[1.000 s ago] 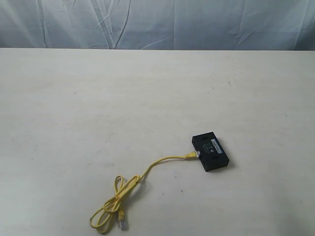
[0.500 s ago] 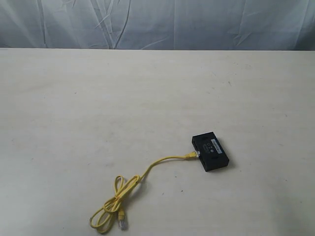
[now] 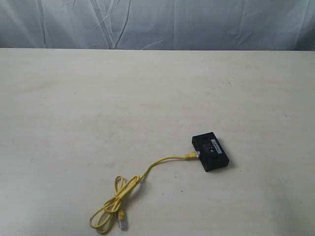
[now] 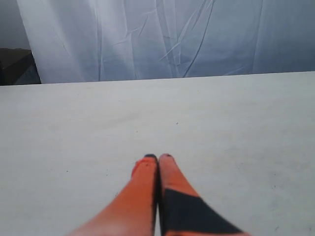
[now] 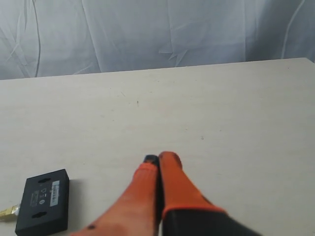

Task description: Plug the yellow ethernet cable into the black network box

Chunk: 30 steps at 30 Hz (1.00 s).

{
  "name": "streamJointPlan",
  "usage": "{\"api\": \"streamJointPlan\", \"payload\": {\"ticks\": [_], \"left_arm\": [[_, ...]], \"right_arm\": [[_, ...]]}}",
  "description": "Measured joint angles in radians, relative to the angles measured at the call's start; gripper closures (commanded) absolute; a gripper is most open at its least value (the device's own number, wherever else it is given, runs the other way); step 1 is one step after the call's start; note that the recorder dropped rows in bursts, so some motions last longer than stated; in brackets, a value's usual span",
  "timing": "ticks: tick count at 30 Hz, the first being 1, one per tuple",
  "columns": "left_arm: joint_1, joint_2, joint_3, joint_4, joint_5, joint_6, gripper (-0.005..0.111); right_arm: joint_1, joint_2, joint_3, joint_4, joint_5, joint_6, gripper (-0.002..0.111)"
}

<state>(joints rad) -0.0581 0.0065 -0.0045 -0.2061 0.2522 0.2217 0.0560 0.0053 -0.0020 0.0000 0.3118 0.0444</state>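
Note:
The black network box (image 3: 210, 152) lies flat on the table (image 3: 147, 98), right of centre. The yellow ethernet cable (image 3: 147, 169) has one plug (image 3: 190, 156) seated against the box's side, and its other end lies in a loose knot (image 3: 115, 201) with a free clear plug (image 3: 121, 220) near the front edge. Neither gripper shows in the exterior view. My left gripper (image 4: 157, 157) is shut with nothing in it, above bare table. My right gripper (image 5: 158, 158) is also shut and empty; the box (image 5: 43, 200) lies off to its side with the cable's plug (image 5: 9, 213) at its edge.
A wrinkled pale cloth backdrop (image 3: 157, 22) hangs behind the table's far edge. The tabletop is a plain off-white surface with small dark specks. A dark object (image 4: 15, 66) sits at the edge of the left wrist view beyond the table.

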Motion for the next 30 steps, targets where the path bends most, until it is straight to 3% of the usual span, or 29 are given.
{"api": "streamJointPlan", "payload": {"ticks": [7,15,30], "left_arm": [[0.0,-0.002,0.0,0.003,-0.002,0.0,0.107],[-0.002,-0.002,0.0,0.159,-0.007,-0.104,0.107],[-0.002,-0.002,0.0,0.178,-0.014,-0.188,0.107]], "right_arm": [[0.0,0.0,0.0,0.007,0.0,0.0,0.109],[0.0,0.0,0.0,0.009,0.0,0.0,0.109],[0.0,0.0,0.0,0.009,0.0,0.0,0.109]]}}
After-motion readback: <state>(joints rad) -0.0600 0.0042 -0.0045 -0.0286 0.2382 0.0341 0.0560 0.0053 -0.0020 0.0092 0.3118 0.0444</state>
